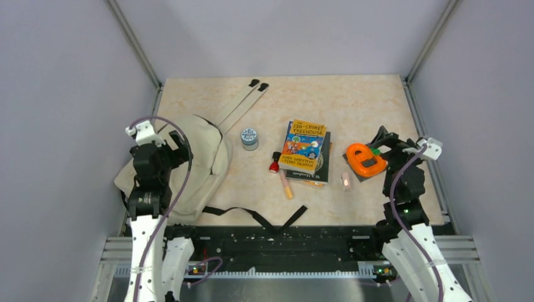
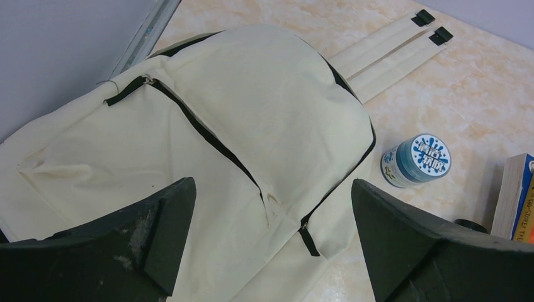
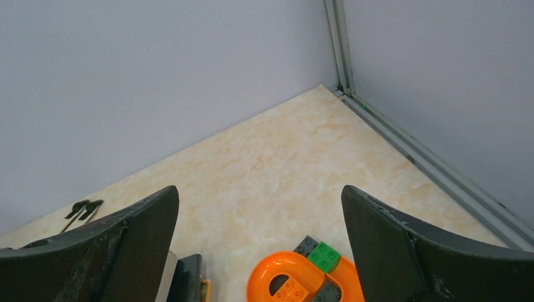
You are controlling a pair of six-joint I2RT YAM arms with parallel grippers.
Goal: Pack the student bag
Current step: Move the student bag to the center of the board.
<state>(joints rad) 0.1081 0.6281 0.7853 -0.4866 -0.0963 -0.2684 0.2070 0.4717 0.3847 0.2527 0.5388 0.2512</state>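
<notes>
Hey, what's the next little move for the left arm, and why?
Probably move the open left gripper toward the upper edge of the student bag to pull its mouth wider. The zipper looks open, the gripper hangs right above it, and the book lies outside on the table.

Cream student bag [image 1: 198,160] lies flat, unzipped, shoulder straps outstretched.

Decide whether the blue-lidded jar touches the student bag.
Apart. The top external view shows bare table between the jar and the student bag.
</notes>
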